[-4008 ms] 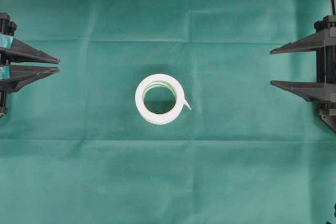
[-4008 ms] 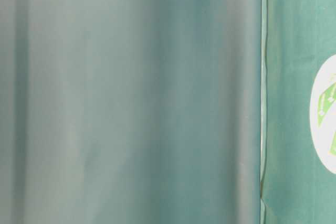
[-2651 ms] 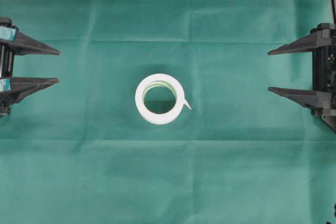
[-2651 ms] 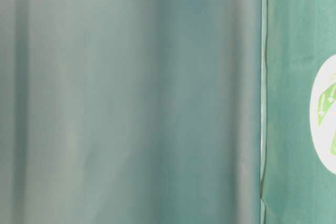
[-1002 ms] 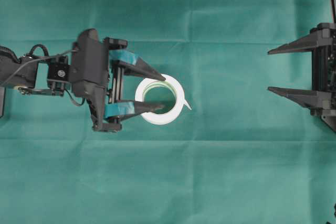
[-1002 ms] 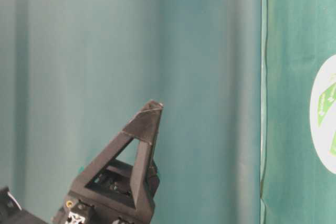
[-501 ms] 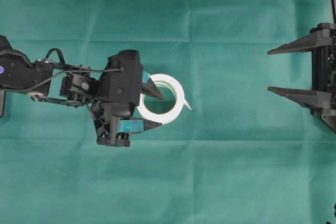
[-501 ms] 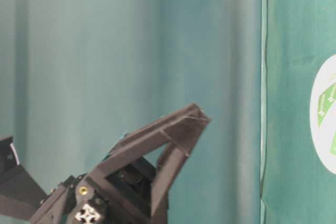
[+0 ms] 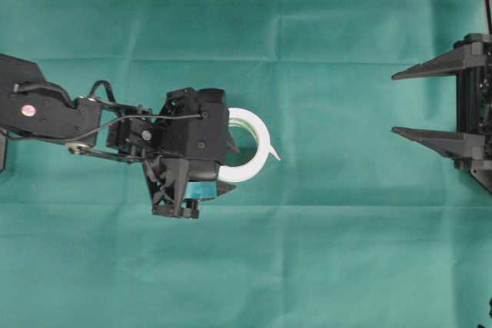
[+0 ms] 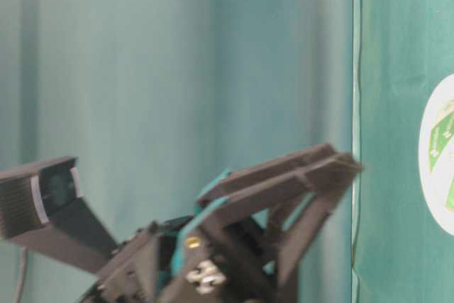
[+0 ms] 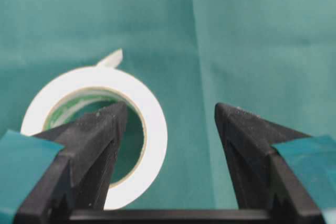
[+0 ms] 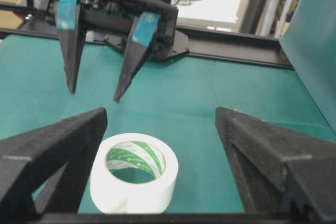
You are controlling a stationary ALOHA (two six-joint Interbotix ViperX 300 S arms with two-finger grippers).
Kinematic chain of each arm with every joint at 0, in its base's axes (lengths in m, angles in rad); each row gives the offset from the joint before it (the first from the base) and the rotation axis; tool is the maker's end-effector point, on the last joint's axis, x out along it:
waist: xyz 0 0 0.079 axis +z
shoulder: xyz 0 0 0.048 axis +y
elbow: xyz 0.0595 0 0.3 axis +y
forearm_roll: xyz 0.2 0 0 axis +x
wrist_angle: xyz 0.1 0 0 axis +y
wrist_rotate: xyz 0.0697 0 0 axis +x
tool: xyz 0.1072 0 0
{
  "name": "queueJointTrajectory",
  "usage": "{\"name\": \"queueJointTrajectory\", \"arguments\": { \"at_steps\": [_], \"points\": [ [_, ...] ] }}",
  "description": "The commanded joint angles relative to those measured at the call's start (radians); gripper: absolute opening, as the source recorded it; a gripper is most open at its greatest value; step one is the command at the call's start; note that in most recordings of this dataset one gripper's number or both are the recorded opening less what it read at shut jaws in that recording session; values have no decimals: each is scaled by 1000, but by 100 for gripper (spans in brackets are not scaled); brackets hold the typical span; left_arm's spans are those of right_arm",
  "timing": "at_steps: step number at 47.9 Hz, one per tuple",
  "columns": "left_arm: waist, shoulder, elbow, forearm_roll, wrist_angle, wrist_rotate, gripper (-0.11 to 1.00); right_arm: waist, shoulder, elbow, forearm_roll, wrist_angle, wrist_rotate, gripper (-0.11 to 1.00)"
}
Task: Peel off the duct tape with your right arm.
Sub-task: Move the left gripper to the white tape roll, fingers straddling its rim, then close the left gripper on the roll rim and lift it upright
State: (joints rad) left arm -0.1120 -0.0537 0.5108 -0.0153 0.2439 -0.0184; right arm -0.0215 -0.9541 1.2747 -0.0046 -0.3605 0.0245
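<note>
While the spread left tool hovers above the duct tape, the spread right tool sits well apart.

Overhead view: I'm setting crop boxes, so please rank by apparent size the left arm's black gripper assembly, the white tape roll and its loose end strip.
1. Black left gripper assembly, largest.
2. White ring-shaped tape roll, partly covered by it, so its showing part looks smaller.
3. Loose white end strip, smallest by far.
</note>
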Motion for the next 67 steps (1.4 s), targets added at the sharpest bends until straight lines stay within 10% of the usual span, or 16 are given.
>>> {"name": "queueJointTrajectory", "arguments": {
  "at_steps": [1,67],
  "points": [
    [0,12,-20,-3,-5,2,68,0,8,-9,-2,-11,3,66],
    [2,298,-61,-2,-23,8,68,9,11,-9,-2,-12,2,66]
  ]
}}
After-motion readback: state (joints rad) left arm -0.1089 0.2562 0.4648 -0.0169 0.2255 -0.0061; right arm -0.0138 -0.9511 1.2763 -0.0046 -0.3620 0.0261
